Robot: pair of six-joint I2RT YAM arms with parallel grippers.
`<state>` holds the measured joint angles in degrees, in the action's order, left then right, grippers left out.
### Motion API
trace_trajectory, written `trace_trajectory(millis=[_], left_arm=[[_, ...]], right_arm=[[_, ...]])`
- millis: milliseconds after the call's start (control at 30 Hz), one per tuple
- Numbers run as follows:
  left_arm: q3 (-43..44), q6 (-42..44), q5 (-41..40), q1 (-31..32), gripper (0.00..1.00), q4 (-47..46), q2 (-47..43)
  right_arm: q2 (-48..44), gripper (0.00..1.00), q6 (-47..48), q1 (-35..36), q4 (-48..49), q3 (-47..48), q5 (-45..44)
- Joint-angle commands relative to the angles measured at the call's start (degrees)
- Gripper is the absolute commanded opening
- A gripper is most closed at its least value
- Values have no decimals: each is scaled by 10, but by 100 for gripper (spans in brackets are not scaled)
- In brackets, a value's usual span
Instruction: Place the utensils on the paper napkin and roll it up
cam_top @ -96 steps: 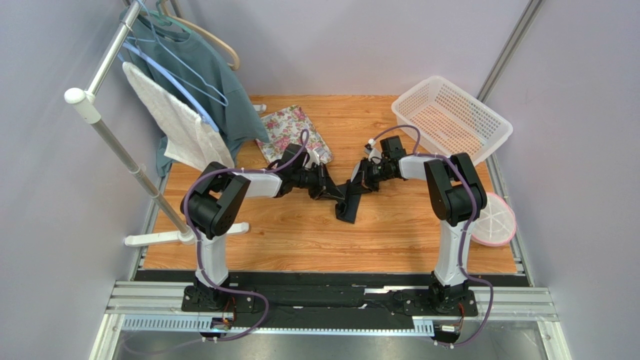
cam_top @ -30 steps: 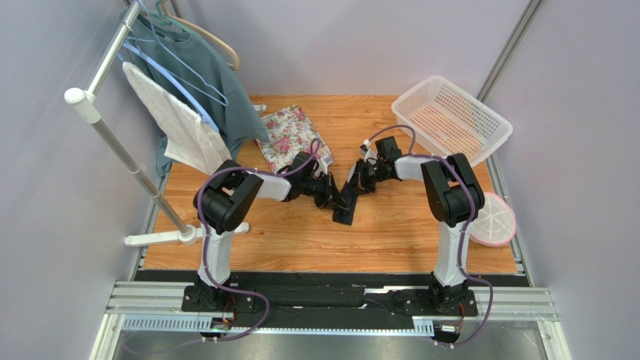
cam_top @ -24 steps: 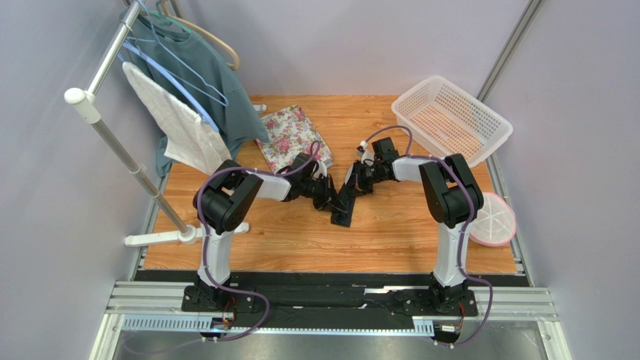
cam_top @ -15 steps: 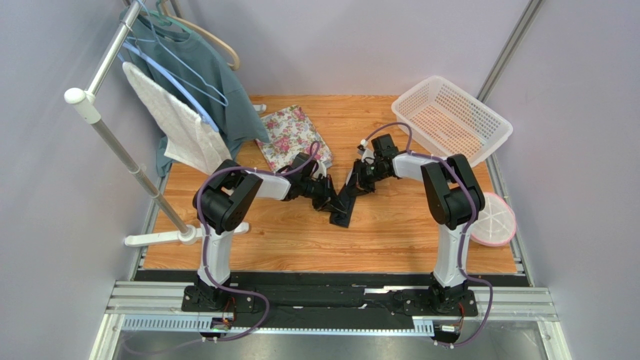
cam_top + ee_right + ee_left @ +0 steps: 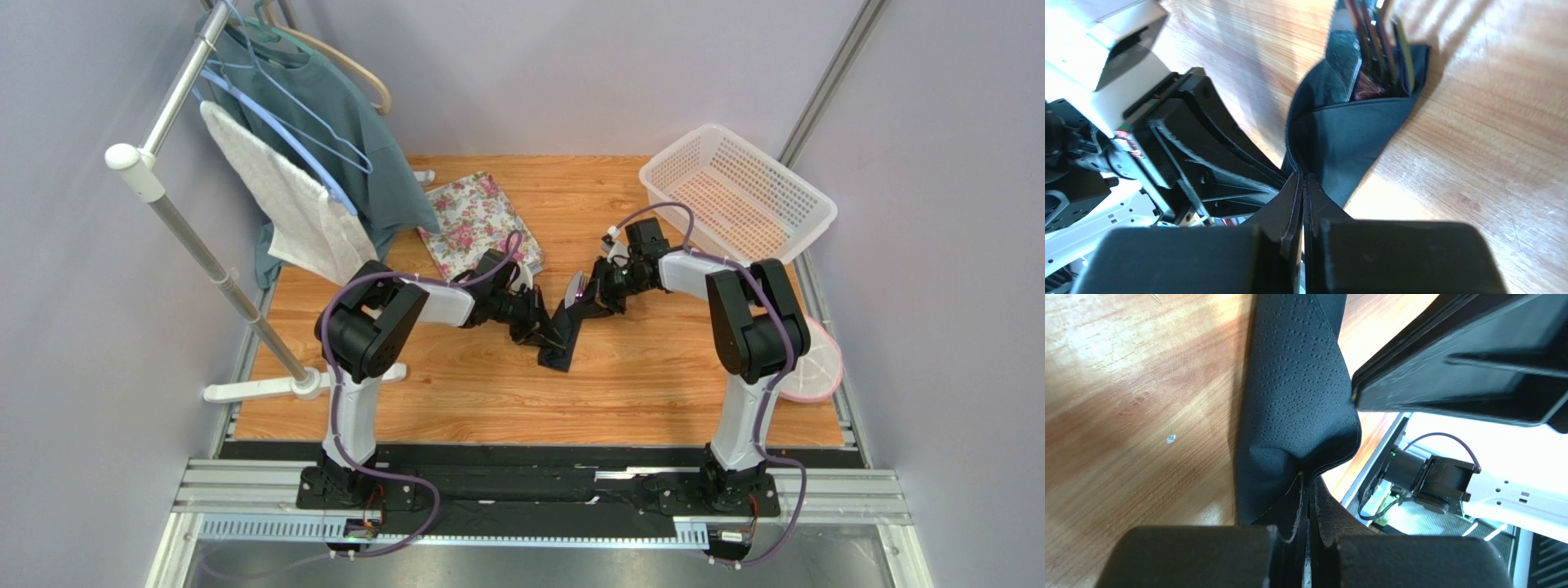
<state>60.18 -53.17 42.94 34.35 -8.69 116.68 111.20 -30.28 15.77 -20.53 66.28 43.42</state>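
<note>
The black paper napkin [image 5: 562, 333] lies folded into a narrow bundle on the wooden table, between both grippers. In the right wrist view the paper napkin [image 5: 1346, 131] is open at its far end. There the pale grey knife [image 5: 1344, 55] and the dark purple fork [image 5: 1368, 86] stick out. My left gripper [image 5: 541, 331] is shut on the bundle's left edge, and the dimpled paper napkin [image 5: 1293, 386] rises from its closed tips [image 5: 1310, 478]. My right gripper [image 5: 590, 298] is shut on a napkin corner [image 5: 1303, 177], close to the left gripper's fingers [image 5: 1198, 153].
A floral cloth [image 5: 472, 214] lies just behind the left gripper. A white slotted basket [image 5: 736, 190] stands at the back right. A pink-rimmed round dish [image 5: 812, 359] sits at the right edge. A clothes rack [image 5: 184, 233] with a teal garment and a white towel [image 5: 294, 202] fills the left side.
The right arm's elbow has swung to the right and its wrist has shifted slightly right. The left arm and the napkin bundle have hardly moved in the last second.
</note>
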Motion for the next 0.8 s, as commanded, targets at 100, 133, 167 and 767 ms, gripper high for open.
trace_trajectory(millis=[100,133,167,767], left_arm=[[0,33,-43,-3,0,42,14],[0,34,-41,-4,0,43,14],[0,34,-42,-4,0,41,14],[35,4,1,23,1,3,-59]], right_arm=[[5,1,-37,1,59,-22,-2],[9,1,-38,1,64,-23,-4],[13,0,-39,1,66,-24,-4],[63,0,-33,1,81,-59,-64]])
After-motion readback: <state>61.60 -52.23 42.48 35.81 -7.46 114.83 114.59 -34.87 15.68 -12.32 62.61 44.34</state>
